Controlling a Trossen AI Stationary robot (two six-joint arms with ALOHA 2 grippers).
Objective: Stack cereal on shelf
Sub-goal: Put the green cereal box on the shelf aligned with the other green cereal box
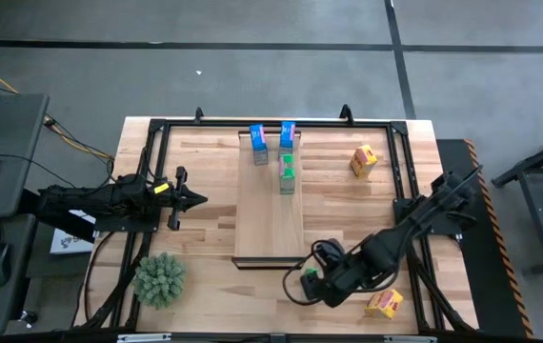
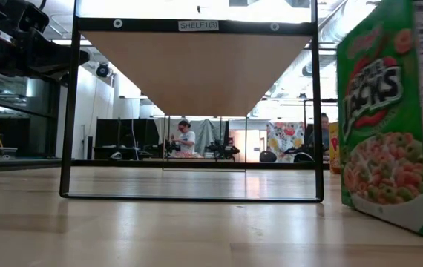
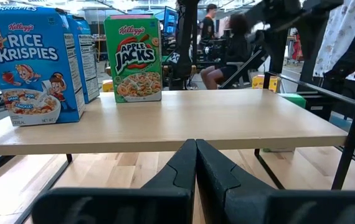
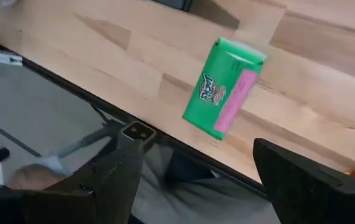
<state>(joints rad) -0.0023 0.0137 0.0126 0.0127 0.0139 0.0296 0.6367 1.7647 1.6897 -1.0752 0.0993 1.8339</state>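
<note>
My right gripper (image 4: 199, 180) hangs spread above a green cereal box (image 4: 223, 88) at the table's near edge, beside the shelf's (image 1: 270, 224) dark end; nothing pinched; I'd centre the jaws across its narrow sides before closing; left gripper (image 3: 195, 163) pressed together, waiting left of the shelf; three boxes already stand there.

shelf (image 1: 270, 224) — two blue boxes (image 1: 258, 143), green box (image 1: 288, 173) upright | yellow boxes (image 1: 364, 160) off-shelf
</note>
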